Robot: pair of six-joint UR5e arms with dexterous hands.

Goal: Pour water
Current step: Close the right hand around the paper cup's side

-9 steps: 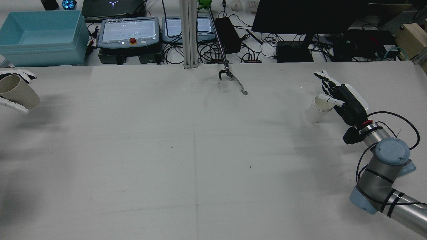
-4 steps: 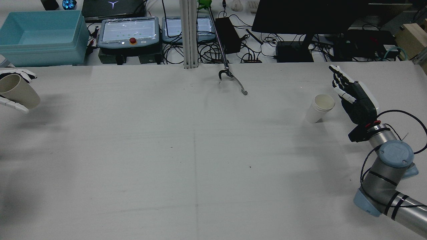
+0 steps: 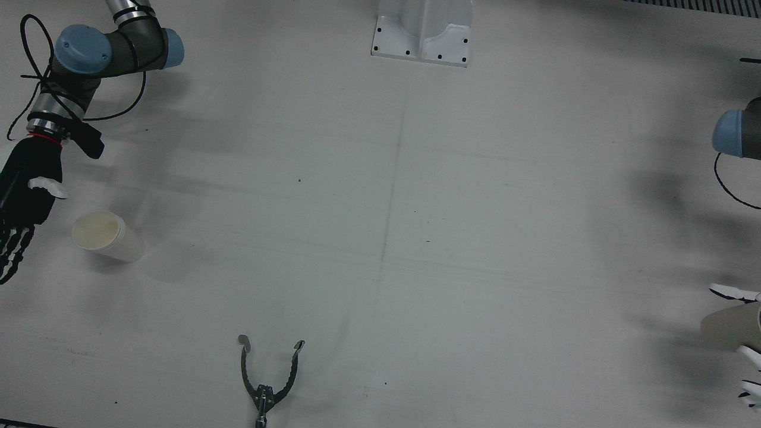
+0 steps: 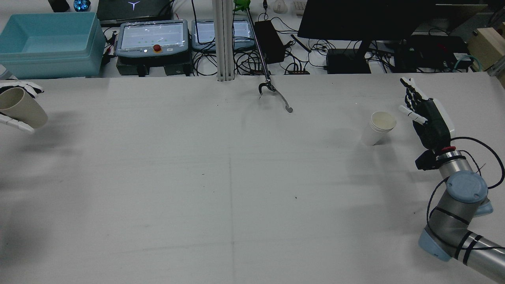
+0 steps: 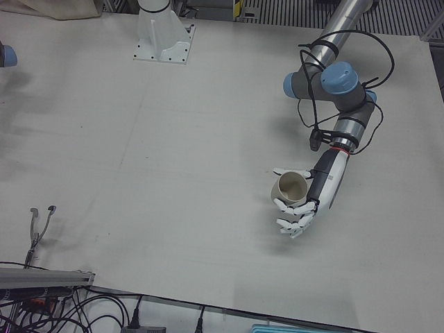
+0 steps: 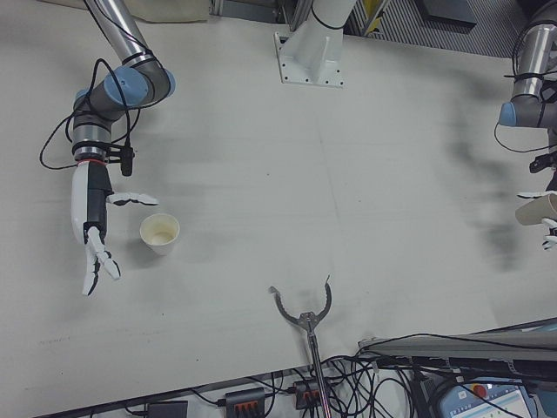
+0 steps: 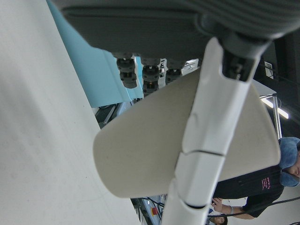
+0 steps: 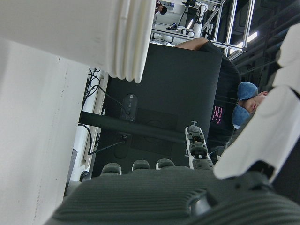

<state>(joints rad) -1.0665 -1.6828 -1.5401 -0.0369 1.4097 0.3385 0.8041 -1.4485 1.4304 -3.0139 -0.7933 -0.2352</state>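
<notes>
While the whole middle of the bench [image 4: 236, 177] is left wide open, the tan cup [image 5: 290, 188] is gripped by the left hand [image 5: 300, 208] above the bench's left part; the right hand [image 4: 428, 118], fingers spread, has been pulled back from the white cup stack [image 4: 378, 128] near the right edge.

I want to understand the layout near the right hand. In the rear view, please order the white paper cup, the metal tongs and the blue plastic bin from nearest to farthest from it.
1. White paper cup: just left of the right hand.
2. Metal tongs: at the table's middle, far edge.
3. Blue plastic bin: beyond the table's far left corner.
</notes>
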